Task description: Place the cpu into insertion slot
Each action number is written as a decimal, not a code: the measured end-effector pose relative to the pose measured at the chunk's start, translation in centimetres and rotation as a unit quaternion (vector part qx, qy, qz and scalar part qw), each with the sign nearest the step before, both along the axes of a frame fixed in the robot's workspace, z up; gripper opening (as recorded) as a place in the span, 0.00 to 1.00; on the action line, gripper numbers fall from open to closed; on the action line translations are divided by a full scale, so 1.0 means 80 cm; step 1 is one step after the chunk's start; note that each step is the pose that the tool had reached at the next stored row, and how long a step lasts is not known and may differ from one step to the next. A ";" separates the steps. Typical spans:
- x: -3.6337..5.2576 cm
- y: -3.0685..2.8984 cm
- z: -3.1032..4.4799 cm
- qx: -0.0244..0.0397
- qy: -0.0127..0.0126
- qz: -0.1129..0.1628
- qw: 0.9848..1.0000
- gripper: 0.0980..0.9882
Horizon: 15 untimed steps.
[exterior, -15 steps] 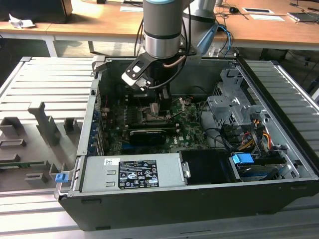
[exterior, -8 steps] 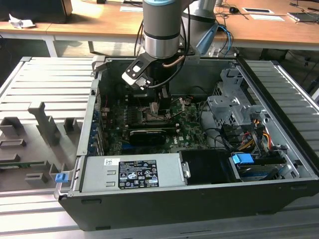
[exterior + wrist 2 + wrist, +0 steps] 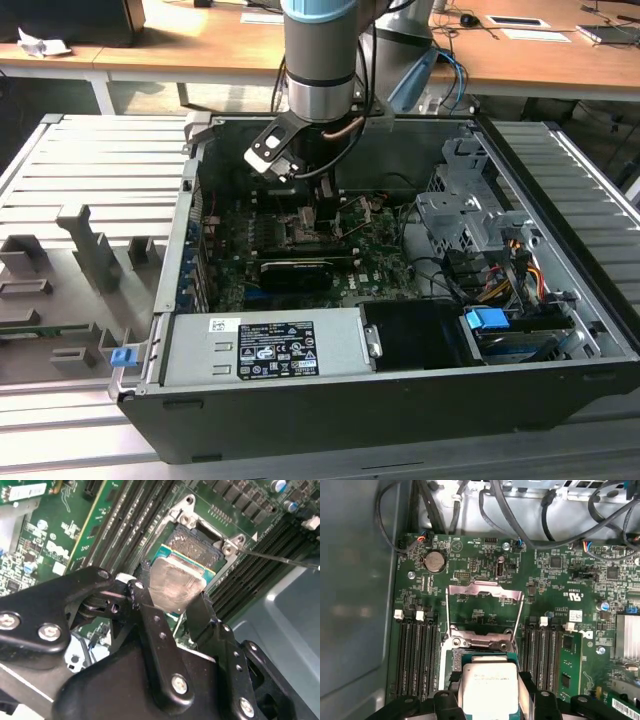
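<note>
Item: cpu [image 3: 177, 577], silver lid up, pinched by opposite edges between the jaws of the gripper [image 3: 169, 592]. Directly beneath the jaws: insertion slot [image 3: 194, 541], retaining frame [image 3: 485, 591] hinged open. Handling, as judged: cpu level, edges square to slot, no sideways drag.

In the second wrist view, the near edge of the cpu [image 3: 176, 582] shows between the fingers [image 3: 150, 617]. In the first wrist view it's cut off at the picture's edge. Much of the insertion slot [image 3: 202, 540] is hidden under it, so whether it's seated can't be told. In the exterior view, the middle of the motherboard [image 3: 385, 262] is blocked by the arm [image 3: 318, 60].
</note>
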<state>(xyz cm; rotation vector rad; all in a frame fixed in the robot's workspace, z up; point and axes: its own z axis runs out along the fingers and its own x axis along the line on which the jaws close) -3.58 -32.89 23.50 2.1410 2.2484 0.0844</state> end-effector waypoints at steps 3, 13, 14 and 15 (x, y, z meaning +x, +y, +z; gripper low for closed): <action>-0.004 0.0003 -0.0024 0.000 0.000 -0.014 1.000 0.48; -0.007 0.0080 -0.0292 0.000 0.000 -0.034 0.999 0.48; -0.007 0.0081 -0.0310 0.000 0.000 -0.034 0.999 0.48; -0.008 0.0083 -0.0324 0.000 0.000 -0.034 0.999 0.48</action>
